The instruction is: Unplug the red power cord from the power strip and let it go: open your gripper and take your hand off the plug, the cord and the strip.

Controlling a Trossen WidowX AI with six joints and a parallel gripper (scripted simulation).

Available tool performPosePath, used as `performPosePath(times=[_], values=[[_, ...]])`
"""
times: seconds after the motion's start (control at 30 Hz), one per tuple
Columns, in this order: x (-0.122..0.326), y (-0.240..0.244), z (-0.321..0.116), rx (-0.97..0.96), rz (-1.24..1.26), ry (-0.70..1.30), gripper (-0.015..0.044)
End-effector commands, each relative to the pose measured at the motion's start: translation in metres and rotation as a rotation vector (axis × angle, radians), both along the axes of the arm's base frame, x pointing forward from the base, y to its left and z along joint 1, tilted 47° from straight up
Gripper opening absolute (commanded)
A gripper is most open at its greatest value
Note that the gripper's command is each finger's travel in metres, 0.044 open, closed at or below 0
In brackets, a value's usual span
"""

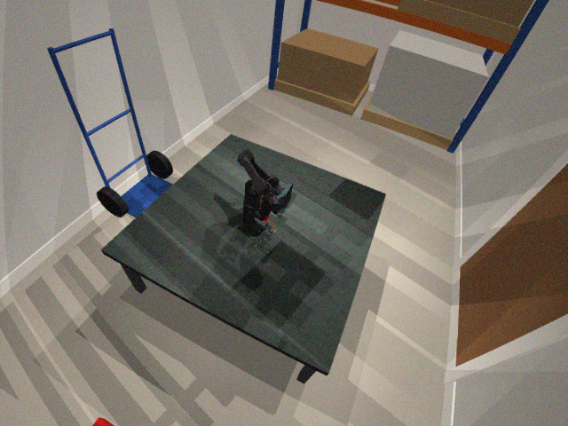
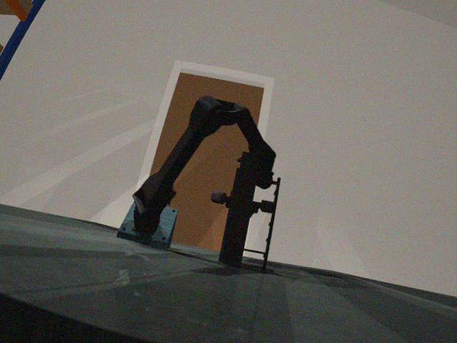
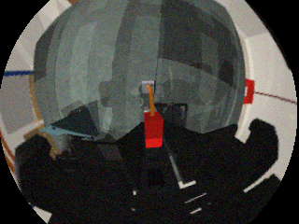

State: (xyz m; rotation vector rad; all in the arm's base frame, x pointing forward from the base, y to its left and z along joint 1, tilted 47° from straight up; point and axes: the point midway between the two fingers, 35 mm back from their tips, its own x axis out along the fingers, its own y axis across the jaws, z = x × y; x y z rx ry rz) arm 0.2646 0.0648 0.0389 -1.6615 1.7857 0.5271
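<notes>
Gripper [image 3: 155, 149] stood clenched on the red plug [image 3: 153, 130], just above the table [image 1: 320, 293], with the orange cord [image 3: 149, 100] running away beyond it, apparently gripped for pulling free.
</notes>
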Motion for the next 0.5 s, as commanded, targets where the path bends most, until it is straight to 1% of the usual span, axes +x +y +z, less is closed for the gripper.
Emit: performPosePath(times=[0.0,0.47], values=[[0.003,0.008,-0.007,0.007,0.001,-0.004,0.0],[0.008,0.024,-0.022,0.008,0.002,-0.005,0.0]])
